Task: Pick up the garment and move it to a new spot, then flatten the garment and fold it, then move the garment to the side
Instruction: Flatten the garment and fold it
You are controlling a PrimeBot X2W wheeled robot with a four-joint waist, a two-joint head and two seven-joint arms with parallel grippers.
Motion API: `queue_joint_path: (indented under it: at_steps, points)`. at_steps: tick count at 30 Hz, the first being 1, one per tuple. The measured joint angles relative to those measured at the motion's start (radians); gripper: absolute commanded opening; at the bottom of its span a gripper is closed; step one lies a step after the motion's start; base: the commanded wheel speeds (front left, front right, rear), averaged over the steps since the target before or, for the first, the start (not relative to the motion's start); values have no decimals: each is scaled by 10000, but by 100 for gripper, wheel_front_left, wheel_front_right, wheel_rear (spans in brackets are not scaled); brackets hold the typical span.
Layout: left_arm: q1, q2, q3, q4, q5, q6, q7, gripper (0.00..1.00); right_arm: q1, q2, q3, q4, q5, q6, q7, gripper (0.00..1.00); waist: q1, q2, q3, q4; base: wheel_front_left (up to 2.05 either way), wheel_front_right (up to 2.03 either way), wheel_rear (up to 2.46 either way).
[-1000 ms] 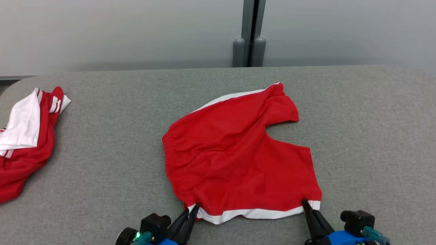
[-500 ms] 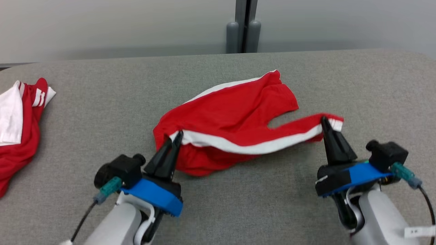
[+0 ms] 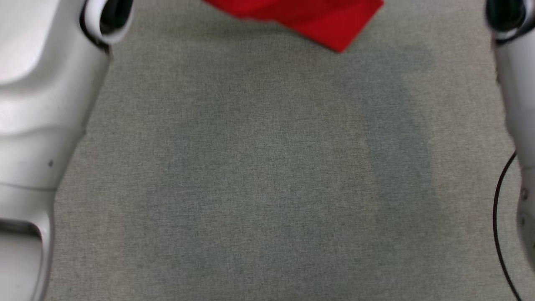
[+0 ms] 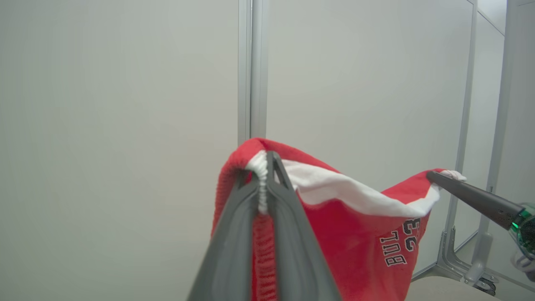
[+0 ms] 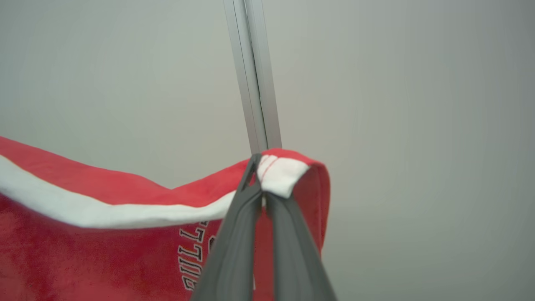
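Garment (image 4: 355,234), red, with a white band along one edge and black-and-white lettering on the cloth: we list it held up in the air, stretched between both arms, the white band running along the top from one grip to the other and the red cloth hanging below. Left fingers (image 4: 234,238): pressed together on the gathered white end of the band, red cloth bunched between them. Right fingers (image 5: 234,246): pressed together on the opposite corner, pinching a small white tab of hem. Bench (image 3: 267,175), grey fabric: we see one red corner of the garment over it at the top edge of the head view, a soft shadow beneath; we cannot tell whether that corner touches. Left forearm (image 3: 37,104) and right forearm (image 3: 516,83), both pale, flank the bench. Black cable (image 3: 497,217) runs beside the right forearm. Metal post (image 4: 250,67) stands between pale wall panels (image 4: 104,125) behind the garment.
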Motion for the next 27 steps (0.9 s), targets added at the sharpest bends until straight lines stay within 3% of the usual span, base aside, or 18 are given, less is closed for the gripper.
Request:
queue_joint_path:
  at_steps: [6,12,20,27]
  points:
    - [-2057,-25,-602,715,-539,0,-48,0,-2027,-27,173,782,272,0,-173,0,-1,-1,464,16,0,0,0]
    - [-2177,150,-995,723,-913,0,-90,0,-2158,-105,777,1110,819,0,-497,0,-3,-2,567,1,0,0,0]
    - [627,476,-426,-278,-539,0,-94,0,189,-77,1490,802,1643,0,-702,0,-3,-2,413,-101,0,0,0]
    - [4149,314,303,-1576,253,-2,-102,0,3217,-245,1542,-610,1751,0,-727,0,-4,-5,-67,-26,0,0,0]
